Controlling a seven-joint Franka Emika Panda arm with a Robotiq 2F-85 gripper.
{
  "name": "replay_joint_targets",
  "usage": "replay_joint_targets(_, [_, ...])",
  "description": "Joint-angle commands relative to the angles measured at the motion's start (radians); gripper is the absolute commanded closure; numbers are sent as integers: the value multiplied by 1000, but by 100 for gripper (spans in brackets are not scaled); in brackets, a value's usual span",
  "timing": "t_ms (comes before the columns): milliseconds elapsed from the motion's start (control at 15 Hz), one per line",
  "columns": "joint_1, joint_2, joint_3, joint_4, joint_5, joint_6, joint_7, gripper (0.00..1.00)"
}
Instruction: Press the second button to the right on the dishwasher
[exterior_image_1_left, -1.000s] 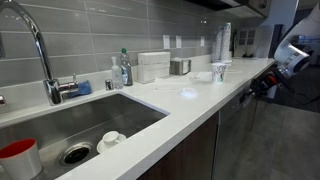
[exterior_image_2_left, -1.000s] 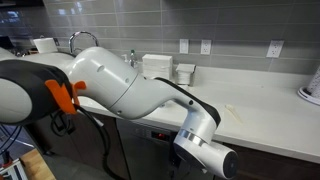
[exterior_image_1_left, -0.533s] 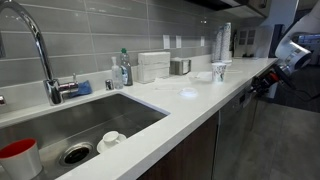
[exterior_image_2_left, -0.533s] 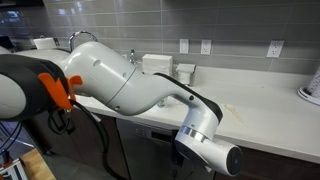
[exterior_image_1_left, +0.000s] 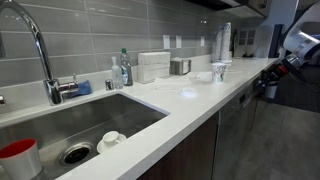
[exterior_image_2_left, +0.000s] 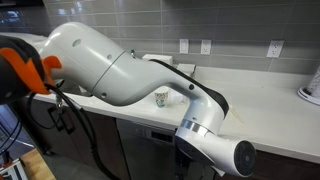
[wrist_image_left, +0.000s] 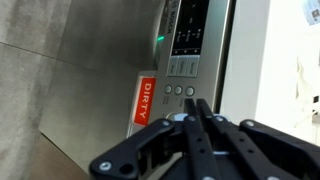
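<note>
Gripper fingers nearly closed, slim gap between tips, pointing at row of round btns on dishwasher ctrl strip, tips just beside the btn nearest counter; contact can't tell. Red DIRTY tag on grey front beside btns, green LED lit. Dishwasher sits under white counter; in an exterior view it's at far end, arm by its top edge, sink well apart.

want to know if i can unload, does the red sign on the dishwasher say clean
No, the red sign on the dishwasher front reads DIRTY in the wrist view.
</note>
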Motion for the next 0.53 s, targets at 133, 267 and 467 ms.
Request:
replay_joint_targets(133, [20, -188, -33, -220, -75, 78, -52, 44])
replay_joint_targets(267, [12, -249, -38, -272, -95, 86, -88, 30])
replay_joint_targets(467, [24, -367, -50, -373, -162, 81, -163, 7])
